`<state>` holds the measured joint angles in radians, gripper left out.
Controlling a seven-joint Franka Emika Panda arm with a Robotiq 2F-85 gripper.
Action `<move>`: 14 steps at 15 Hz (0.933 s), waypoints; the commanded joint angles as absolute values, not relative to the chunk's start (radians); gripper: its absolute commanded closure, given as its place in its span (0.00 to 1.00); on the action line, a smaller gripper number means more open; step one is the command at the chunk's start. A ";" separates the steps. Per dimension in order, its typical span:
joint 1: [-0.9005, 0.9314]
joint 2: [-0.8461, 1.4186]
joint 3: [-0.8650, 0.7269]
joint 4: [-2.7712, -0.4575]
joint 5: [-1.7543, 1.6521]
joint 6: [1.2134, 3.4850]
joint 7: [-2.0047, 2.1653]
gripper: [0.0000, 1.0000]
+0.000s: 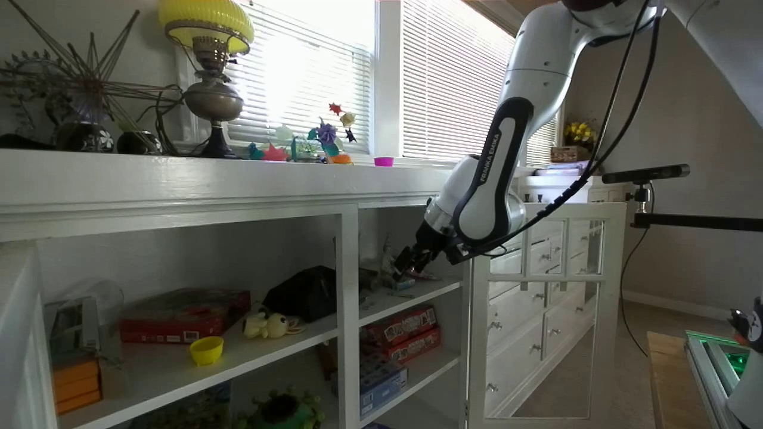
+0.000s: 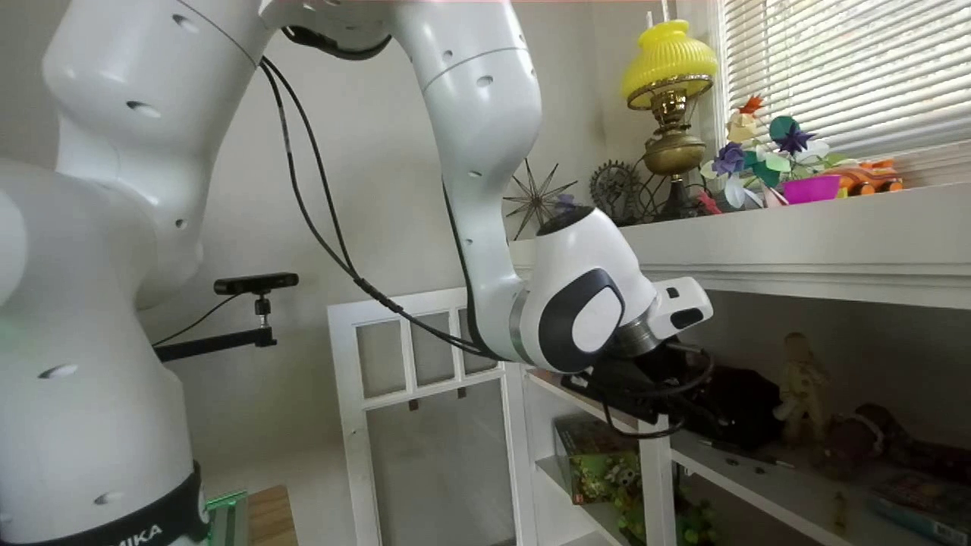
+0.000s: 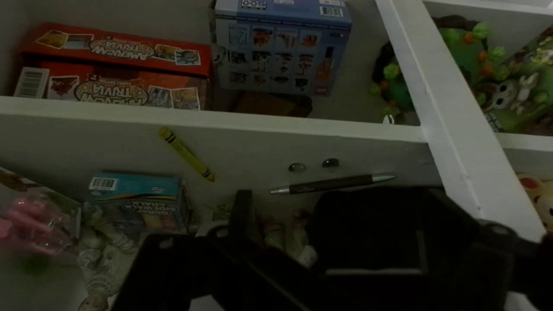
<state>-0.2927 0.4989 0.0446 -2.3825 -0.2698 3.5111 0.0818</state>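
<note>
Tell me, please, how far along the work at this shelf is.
Done, it seems: the door stands open. In hand: apparently a reach, with the tool open at the shelf, nothing visibly held. Left, probably: any pickup; the pen and crayon lie loose there.

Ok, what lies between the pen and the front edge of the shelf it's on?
Two small shiny rounded pieces, side by side with a gap, lie between the pen and the shelf's front edge, as the wrist view shows.
</note>
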 commanded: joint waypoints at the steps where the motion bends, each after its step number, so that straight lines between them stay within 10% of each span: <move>1: -0.269 0.602 0.020 -2.318 -0.237 3.616 0.018 0.00; 14: -0.257 0.853 0.027 -2.047 -0.247 3.721 0.023 0.00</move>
<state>-0.2659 0.7747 0.0238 -2.1306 -0.2615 3.6889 0.0456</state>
